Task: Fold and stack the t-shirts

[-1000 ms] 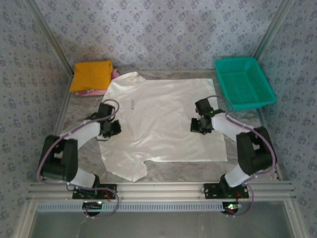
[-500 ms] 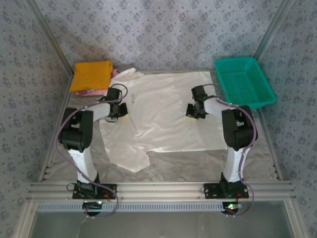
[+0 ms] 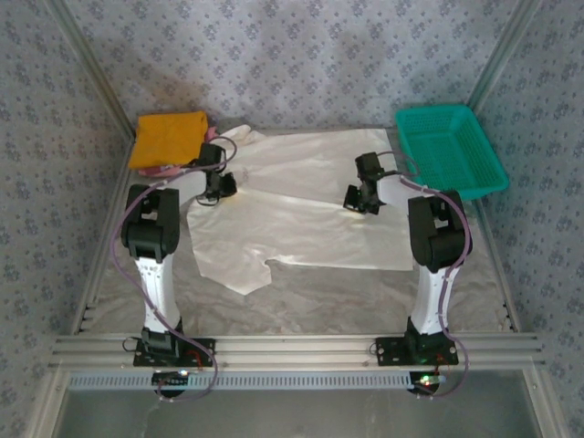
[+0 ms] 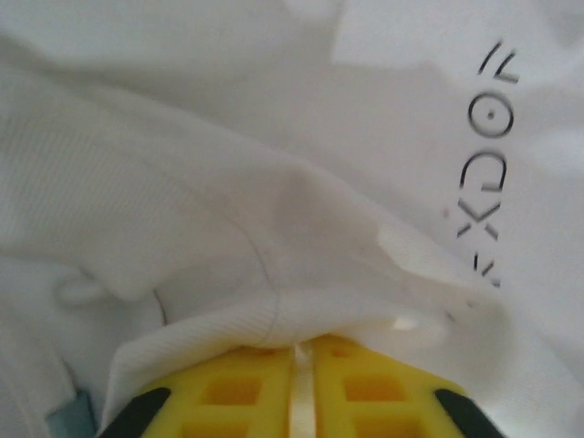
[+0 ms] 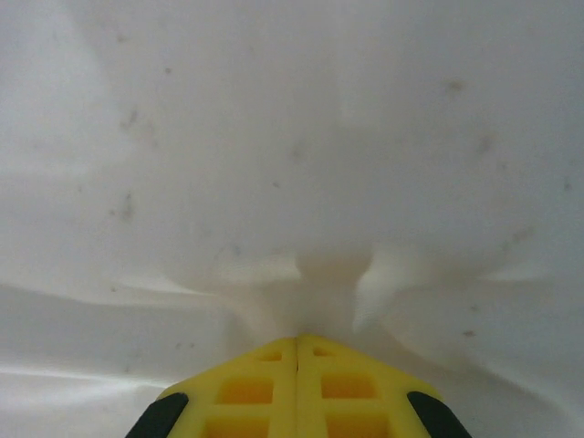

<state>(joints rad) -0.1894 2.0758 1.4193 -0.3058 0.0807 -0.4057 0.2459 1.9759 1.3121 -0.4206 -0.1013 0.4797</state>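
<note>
The large white t-shirt [image 3: 301, 224] lies spread across the table middle, its near part still flat on the table. My left gripper [image 3: 217, 187] is shut on the shirt's left edge, and cloth [image 4: 274, 274] bunches over its yellow fingers [image 4: 228, 388] beside dark printed letters. My right gripper [image 3: 363, 196] is shut on the shirt's right part, and a pinched pleat of white cloth [image 5: 328, 274] rises from its yellow fingers [image 5: 347, 383]. A folded orange shirt [image 3: 167, 139] rests on a pink one [image 3: 178, 169] at the back left.
A teal mesh basket [image 3: 449, 151] stands at the back right corner. Patterned walls close in the back and sides. A metal rail [image 3: 292, 349] runs along the near edge by the arm bases.
Both grippers have travelled toward the back of the table, carrying the white shirt's front portion with them and raising a pleat across the shirt's middle. The arms now stretch farther out.
</note>
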